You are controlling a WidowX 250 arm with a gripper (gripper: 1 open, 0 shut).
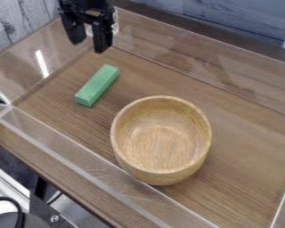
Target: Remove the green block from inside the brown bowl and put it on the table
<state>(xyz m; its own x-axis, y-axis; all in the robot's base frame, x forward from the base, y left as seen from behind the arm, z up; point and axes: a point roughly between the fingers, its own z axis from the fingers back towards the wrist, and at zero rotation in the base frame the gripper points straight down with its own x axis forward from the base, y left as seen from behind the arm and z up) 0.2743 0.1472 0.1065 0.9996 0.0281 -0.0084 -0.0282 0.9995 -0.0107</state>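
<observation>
End effector (88,37): seen at the upper left of the frame, dark, pointed down toward the tabletop; two fingers are seen spread well apart, and nothing is held between them.
End effector contact: no object is touched; it is set above and beyond the green block, apart from it.
Green block (96,85): found at the left of centre in the frame, lying flat on the tabletop, outside the brown bowl; its long axis is angled from lower left to upper right.
Brown bowl (162,139): placed at the lower centre of the frame, upright, with its hollow open to view; only wood grain is seen inside it.
Block and bowl: kept apart, with a strip of bare wood seen between them; the block is positioned to the upper left of the bowl's rim.
Tabletop (216,80): a brown wood-grain surface is seen running diagonally across the frame.
Acrylic walls (61,151): clear panels are seen along the edges of the tabletop; the near one is crossed at the lower left of the frame, and bright reflections are caught on the left panel.
</observation>
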